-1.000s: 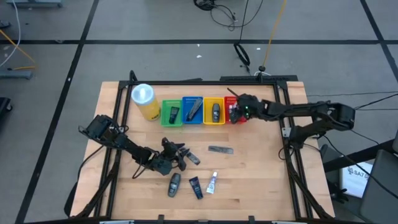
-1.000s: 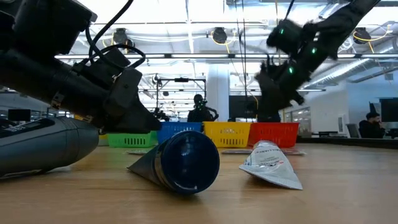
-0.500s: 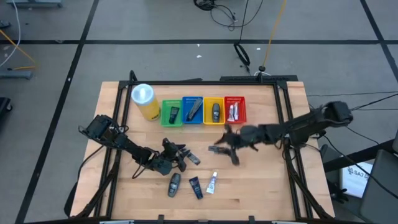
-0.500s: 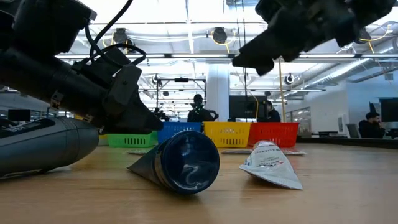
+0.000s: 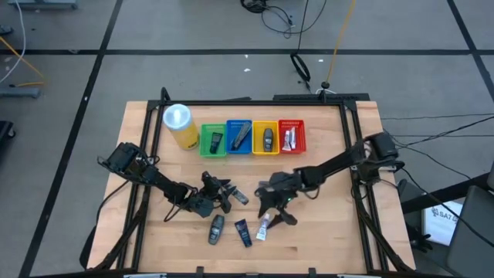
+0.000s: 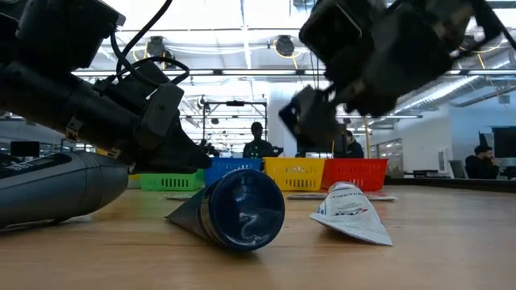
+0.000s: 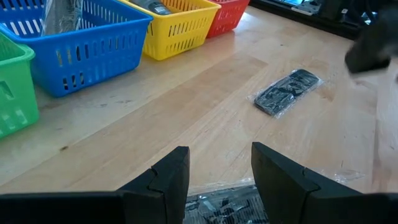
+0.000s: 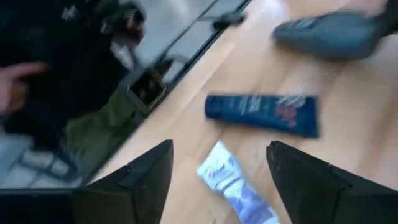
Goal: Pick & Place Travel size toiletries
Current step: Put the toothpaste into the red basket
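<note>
Wooden table (image 5: 324,232) front edge has 3 toiletries: grey stick (image 5: 217,228), dark blue tube (image 5: 242,232), white tube (image 5: 263,226). Right gripper (image 5: 272,210) hangs spread open above the white tube. Left gripper (image 5: 218,193), at 9 o'clock from it, gapes over a sachet (image 7: 227,206); baskets (image 5: 252,137) sit at 12.

No text could be read anywhere. The blue tube (image 8: 262,114) bore pale and red markings, the white tube (image 6: 351,212) faint dark print, and the sachet (image 7: 287,91) pale marks, all too blurred or small to make out as words.
</note>
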You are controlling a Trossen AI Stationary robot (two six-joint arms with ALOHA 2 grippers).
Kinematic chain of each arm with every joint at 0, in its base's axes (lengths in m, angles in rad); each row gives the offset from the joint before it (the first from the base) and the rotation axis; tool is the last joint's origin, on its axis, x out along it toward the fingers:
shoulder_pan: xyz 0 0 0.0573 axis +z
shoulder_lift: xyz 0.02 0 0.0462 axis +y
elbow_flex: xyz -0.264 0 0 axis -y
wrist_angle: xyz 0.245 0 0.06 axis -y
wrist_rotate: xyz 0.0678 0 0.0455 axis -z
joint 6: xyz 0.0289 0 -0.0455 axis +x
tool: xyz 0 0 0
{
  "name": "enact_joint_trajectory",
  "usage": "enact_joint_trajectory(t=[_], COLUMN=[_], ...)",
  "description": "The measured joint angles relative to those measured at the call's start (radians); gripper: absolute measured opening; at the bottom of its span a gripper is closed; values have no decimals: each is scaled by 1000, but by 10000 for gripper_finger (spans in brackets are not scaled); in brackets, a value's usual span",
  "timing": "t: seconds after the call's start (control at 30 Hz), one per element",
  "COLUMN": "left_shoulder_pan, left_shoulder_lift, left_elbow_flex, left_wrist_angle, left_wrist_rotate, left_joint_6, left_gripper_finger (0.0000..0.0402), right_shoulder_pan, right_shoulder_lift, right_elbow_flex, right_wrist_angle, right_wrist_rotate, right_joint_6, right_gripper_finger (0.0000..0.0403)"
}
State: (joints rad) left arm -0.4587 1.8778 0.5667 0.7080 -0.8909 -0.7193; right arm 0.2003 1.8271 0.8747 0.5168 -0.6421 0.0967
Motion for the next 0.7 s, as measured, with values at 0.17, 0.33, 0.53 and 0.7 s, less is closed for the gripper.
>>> enact_joint_trajectory(t=[0.17,0.33,0.53,0.7], left_shoulder_pan=[0,0,1,1], left_shoulder_lift=[0,0,0,0], left_elbow_flex=[0,0,0,0], left_wrist_angle=[0,-1,-1,-2], left_wrist_rotate=[0,-6,-8,-7], left_joint_6=[1,7,11,15], left_gripper_finger=[168,168,168,168], right_shoulder_pan=[12,37,50,55], right_shoulder_lift=[96,136,142,104], right_elbow_flex=[39,39,40,39], right_wrist_angle=[-92,-101,-99,-145], right_wrist_rotate=[-36,73,149,240], right_joint_6=[-245,-433,-474,-426], right_gripper_finger=[266,248,193,122])
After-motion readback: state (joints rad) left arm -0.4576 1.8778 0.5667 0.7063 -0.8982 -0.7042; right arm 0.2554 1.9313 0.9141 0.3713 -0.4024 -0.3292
